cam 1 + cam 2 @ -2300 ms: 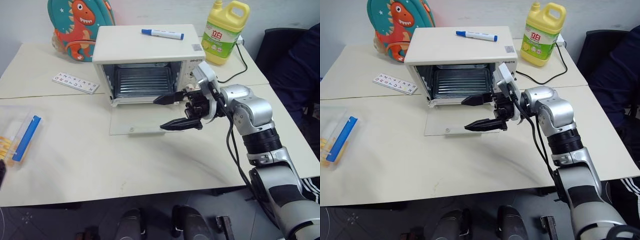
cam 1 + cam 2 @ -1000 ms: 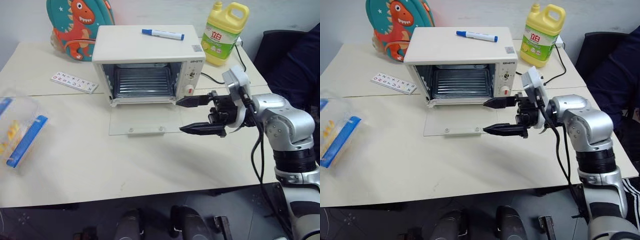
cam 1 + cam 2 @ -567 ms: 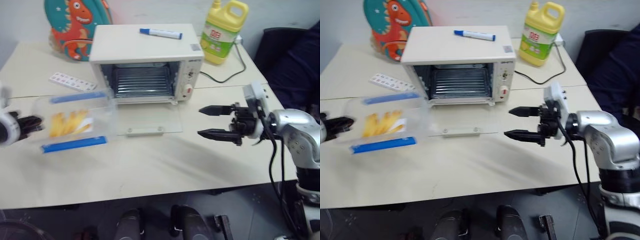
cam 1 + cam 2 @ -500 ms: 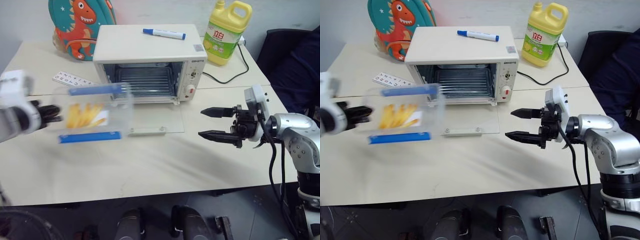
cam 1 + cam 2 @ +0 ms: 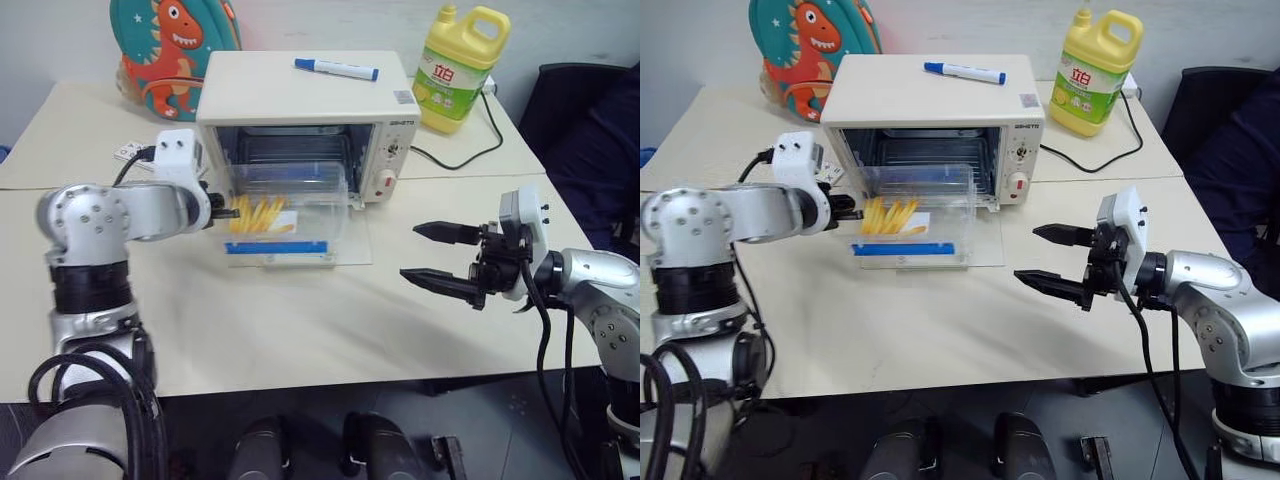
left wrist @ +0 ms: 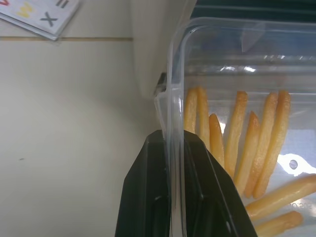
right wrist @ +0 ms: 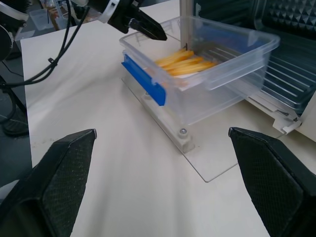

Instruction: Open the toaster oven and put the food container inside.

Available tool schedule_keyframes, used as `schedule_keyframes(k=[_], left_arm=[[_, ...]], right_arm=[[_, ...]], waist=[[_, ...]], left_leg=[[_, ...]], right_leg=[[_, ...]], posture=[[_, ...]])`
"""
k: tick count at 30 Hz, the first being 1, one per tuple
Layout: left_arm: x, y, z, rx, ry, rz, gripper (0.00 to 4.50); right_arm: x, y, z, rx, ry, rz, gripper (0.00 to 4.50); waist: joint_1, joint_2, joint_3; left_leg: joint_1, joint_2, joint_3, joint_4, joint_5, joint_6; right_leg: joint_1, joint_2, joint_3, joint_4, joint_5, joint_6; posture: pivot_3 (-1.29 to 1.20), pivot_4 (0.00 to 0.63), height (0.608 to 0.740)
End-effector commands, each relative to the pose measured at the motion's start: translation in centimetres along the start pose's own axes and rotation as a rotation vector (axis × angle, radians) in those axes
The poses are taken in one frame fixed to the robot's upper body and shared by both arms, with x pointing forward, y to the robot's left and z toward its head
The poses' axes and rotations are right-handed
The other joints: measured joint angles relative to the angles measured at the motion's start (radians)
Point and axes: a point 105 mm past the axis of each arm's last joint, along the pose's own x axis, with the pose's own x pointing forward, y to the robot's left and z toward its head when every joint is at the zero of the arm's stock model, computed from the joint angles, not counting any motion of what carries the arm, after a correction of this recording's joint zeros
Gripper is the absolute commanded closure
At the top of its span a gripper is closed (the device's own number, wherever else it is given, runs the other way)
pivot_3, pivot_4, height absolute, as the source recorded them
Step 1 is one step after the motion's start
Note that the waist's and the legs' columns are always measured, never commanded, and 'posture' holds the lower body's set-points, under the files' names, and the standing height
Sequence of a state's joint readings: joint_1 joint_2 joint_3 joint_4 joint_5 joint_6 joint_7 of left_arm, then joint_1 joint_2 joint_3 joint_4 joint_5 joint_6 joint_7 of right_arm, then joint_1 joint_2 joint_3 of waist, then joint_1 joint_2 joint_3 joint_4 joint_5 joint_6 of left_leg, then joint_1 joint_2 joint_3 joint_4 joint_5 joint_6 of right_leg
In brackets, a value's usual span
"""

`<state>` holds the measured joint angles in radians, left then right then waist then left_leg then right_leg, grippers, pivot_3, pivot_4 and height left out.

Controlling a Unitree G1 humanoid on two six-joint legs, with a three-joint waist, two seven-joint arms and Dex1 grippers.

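Food container: light, rigid, slick clear plastic; left gripper pinches its 9 o'clock rim. Right gripper gapes wide, empty.

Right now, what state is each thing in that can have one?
Oven: door down, open.
Container: lid off, held over the open door at the oven's mouth.
Left gripper: shut on the container's rim.
Right gripper: open, holding nothing.
Marker: capped, lying on the oven.
Bottle: capped, upright.
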<state>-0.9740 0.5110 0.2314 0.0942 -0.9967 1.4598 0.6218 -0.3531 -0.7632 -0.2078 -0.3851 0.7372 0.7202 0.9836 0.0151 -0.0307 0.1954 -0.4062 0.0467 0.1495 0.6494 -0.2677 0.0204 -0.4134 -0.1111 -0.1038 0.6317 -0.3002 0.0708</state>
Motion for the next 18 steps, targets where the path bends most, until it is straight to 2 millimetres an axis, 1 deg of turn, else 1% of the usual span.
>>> schedule_keyframes(k=[1,2,3,5,6,11,15,16,17,18], left_arm=[[-0.3,-0.3,1.2,-0.055,-0.04,-0.013,3.8],[-0.3,-0.5,1.3,-0.06,-0.045,-0.017,3.64],[-0.3,-0.6,1.3,-0.064,-0.048,-0.019,3.38],[-0.5,-0.6,1.4,-0.065,-0.054,-0.021,2.71],[-0.7,-0.3,1.4,-0.066,-0.062,-0.019,2.44],[-2.7,0.7,1.9,-0.089,-0.164,-0.071,2.44],[-5.1,1.6,2.4,-0.069,-0.293,-0.133,2.44],[-5.5,1.5,2.7,-0.078,-0.332,-0.172,2.41],[-6.6,1.3,2.9,-0.084,-0.408,-0.284,2.4],[-7.5,1.0,2.7,-0.075,-0.462,-0.388,2.6]], right_arm=[[-0.3,0.3,1.0,-0.036,-0.037,-0.014,0.0],[-0.3,0.3,0.9,-0.035,-0.038,-0.016,0.0],[-0.3,0.3,0.9,-0.034,-0.038,-0.018,0.0],[-0.1,0.3,0.7,-0.032,-0.037,-0.021,0.0],[-0.1,0.3,0.7,-0.028,-0.038,-0.023,0.0],[0.5,0.3,0.1,-0.007,-0.03,-0.028,0.0],[1.1,0.5,-0.5,0.023,-0.02,-0.01,0.0],[1.2,0.5,-0.6,0.039,-0.027,-0.003,0.19],[1.8,0.6,-0.9,0.079,-0.037,0.006,0.4],[2.3,0.9,-1.2,0.1,-0.037,0.025,0.63]], waist=[[0.001,0.0,0.0],[0.002,0.0,0.0],[0.002,0.0,0.0],[0.002,0.0,0.0],[0.001,0.0,0.0],[-0.001,0.0,0.0],[-0.003,0.0,0.0],[-0.003,0.0,0.0],[-0.003,0.0,0.0],[-0.008,0.0,0.0]], left_leg=[[0.0,0.0,0.0,0.0,0.0,0.0],[0.0,0.0,0.0,-0.001,0.0,0.0],[0.0,0.0,0.0,-0.001,0.0,0.0],[0.0,0.0,0.0,-0.001,0.0,0.0],[0.0,0.0,0.0,-0.001,0.0,0.0],[0.0,0.001,0.0,0.0,0.0,0.0],[0.0,0.001,0.0,-0.001,0.0,0.0],[0.0,0.001,0.0,0.0,0.0,0.0],[0.0,0.001,0.0,-0.001,0.0,0.0],[0.0,0.001,0.0,0.0,0.0,0.0]], right_leg=[[0.0,0.0,0.0,0.0,0.0,0.0],[0.0,0.0,0.0,0.0,0.0,0.0],[0.0,0.0,0.0,-0.001,0.0,0.0],[0.0,0.001,0.0,-0.001,0.0,0.0],[0.0,0.001,0.0,-0.001,0.0,0.0],[0.0,0.001,0.0,0.0,0.0,0.0],[0.0,0.001,0.0,0.0,0.0,0.0],[0.0,0.001,0.0,0.0,0.0,0.0],[0.0,0.001,0.0,0.0,0.0,0.0],[0.0,0.001,0.0,0.0,0.0,0.0]], posture=[[0.0,0.15,0.74],[0.0,0.15,0.74],[0.0,0.15,0.74],[0.0,0.15,0.74],[0.0,0.15,0.74],[0.0,0.15,0.74],[0.0,0.15,0.74],[0.0,0.15,0.74],[0.0,0.15,0.74],[0.0,0.15,0.74]])
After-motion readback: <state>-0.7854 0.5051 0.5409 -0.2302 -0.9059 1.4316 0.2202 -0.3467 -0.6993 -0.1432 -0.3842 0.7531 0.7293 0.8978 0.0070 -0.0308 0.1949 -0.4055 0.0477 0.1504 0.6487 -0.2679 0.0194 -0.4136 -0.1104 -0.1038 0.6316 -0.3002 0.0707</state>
